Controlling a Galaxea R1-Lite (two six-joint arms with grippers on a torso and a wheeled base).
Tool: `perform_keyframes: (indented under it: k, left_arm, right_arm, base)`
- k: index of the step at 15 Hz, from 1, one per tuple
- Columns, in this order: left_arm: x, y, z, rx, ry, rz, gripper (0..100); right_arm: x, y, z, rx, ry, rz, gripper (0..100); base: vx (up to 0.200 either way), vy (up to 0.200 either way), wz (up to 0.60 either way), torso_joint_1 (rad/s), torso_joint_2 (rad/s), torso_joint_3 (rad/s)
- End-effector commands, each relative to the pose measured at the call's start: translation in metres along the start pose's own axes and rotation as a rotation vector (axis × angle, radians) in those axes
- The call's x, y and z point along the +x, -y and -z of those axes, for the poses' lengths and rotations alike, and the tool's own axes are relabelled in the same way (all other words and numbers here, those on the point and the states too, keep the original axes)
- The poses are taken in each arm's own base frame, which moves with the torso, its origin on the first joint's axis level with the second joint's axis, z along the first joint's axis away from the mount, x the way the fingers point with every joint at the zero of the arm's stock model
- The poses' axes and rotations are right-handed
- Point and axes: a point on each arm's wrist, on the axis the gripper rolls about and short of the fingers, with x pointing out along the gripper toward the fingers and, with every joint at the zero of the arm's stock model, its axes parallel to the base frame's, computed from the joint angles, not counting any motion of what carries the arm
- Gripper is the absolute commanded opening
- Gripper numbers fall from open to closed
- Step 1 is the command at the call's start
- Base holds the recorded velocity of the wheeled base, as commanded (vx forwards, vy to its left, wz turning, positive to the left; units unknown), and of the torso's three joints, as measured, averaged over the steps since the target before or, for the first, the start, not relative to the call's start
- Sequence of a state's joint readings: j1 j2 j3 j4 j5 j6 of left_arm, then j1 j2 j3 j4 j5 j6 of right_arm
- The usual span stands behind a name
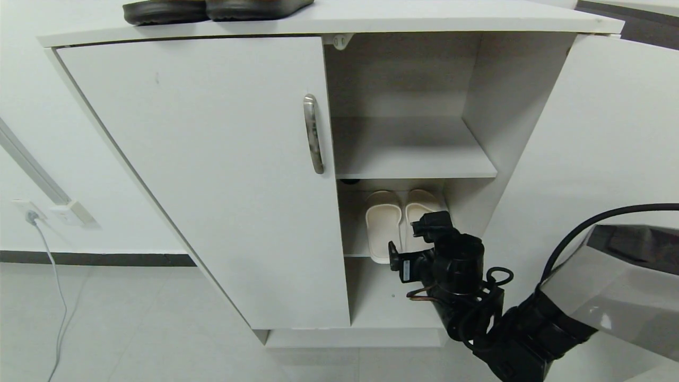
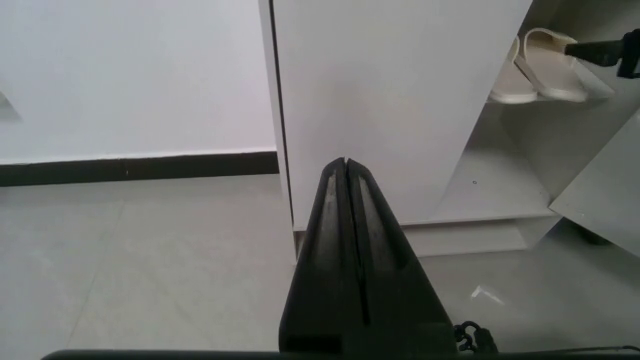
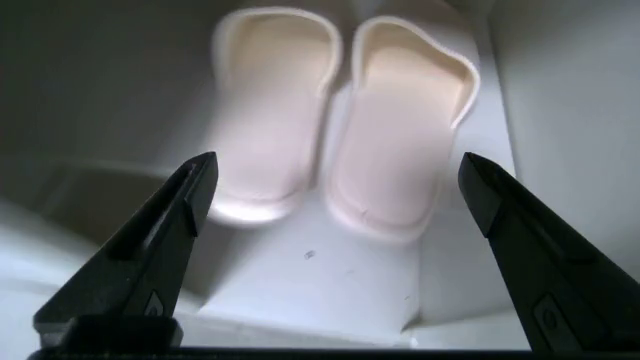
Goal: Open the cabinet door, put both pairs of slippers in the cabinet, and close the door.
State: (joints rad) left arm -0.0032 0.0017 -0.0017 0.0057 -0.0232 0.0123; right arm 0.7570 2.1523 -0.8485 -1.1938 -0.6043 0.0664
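The white slippers lie side by side on the lower shelf of the cabinet. Their long axes run 12 to 6 into it, just at 12 o'clock from the right gripper, whose jaws stand wide apart and empty. The dark slippers sit on the cabinet top, at about 11 o'clock from that gripper and well apart, so the next move likely calls for a high reach. The left gripper, jaws pressed together on nothing, hangs low before the closed left door.
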Motion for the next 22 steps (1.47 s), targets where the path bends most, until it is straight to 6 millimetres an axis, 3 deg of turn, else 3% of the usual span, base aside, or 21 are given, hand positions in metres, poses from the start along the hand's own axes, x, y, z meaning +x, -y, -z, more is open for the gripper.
perform_keyframes:
  k: [1,10,22]
  left_arm:
    - [0.0,0.0,0.0,0.0,-0.002,0.001,0]
    - [0.0,0.0,0.0,-0.002,-0.002,0.001,0]
    - [0.0,0.0,0.0,-0.002,-0.002,0.003,0]
  right_arm:
    - [-0.012,0.002,-0.016,0.02,0.028,-0.013,100]
    - [-0.028,0.005,0.002,-0.013,-0.038,-0.038,100]
    - [-0.029,0.005,-0.007,-0.007,-0.014,-0.047,100]
  base:
    - [0.0,0.0,0.0,0.0,0.0,0.0]
    - [-0.178,0.0,0.0,0.001,0.0,0.0]
    - [0.0,0.0,0.0,0.0,0.0,0.0]
